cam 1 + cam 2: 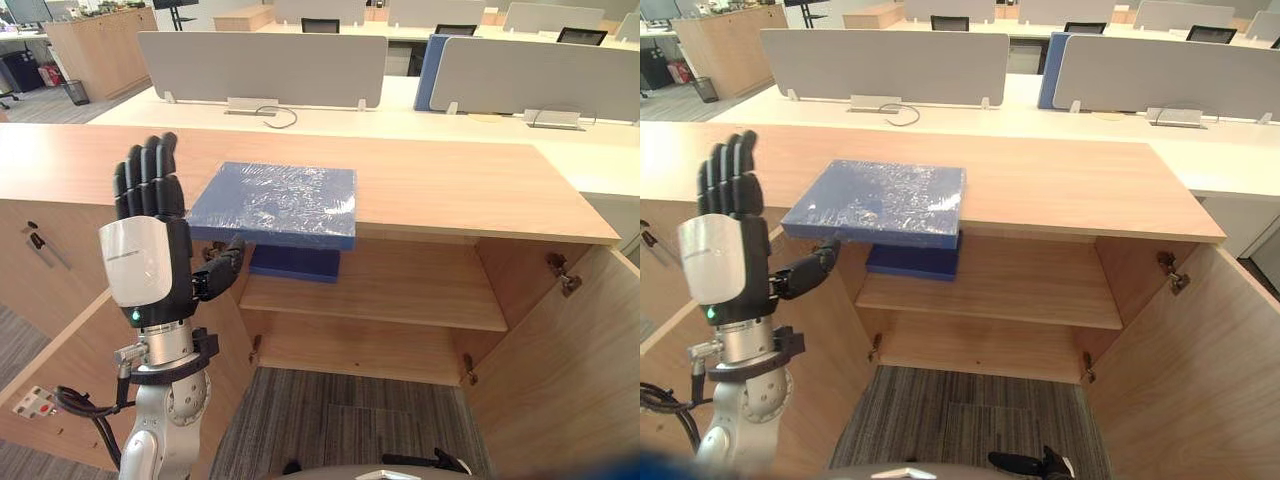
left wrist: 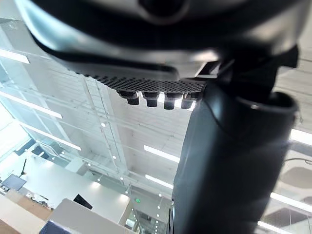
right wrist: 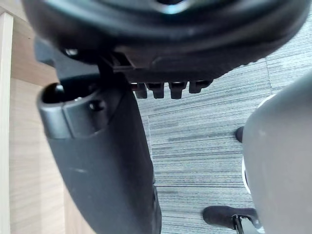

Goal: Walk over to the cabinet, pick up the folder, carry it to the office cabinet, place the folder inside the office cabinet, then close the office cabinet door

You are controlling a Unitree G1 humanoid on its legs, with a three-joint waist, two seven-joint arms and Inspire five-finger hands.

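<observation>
A blue folder point(image 1: 275, 203) in shiny wrap lies flat on the wooden cabinet top point(image 1: 450, 185), its front edge hanging over the open compartment. My left hand point(image 1: 150, 240) is raised upright just left of the folder, open, fingers straight up. Its thumb point(image 1: 222, 270) points under the folder's front left corner; whether it touches I cannot tell. A darker blue flat item point(image 1: 293, 264) lies on the shelf point(image 1: 400, 290) below. My right hand point(image 3: 102, 161) hangs over grey carpet beside a wooden panel, fingers relaxed and holding nothing.
Both cabinet doors stand open: the right door point(image 1: 570, 370) swings out to the right, the left door point(image 1: 70, 370) sits behind my left arm. Behind the cabinet run white desks with grey dividers point(image 1: 260, 65). Striped carpet point(image 1: 340, 420) lies in front.
</observation>
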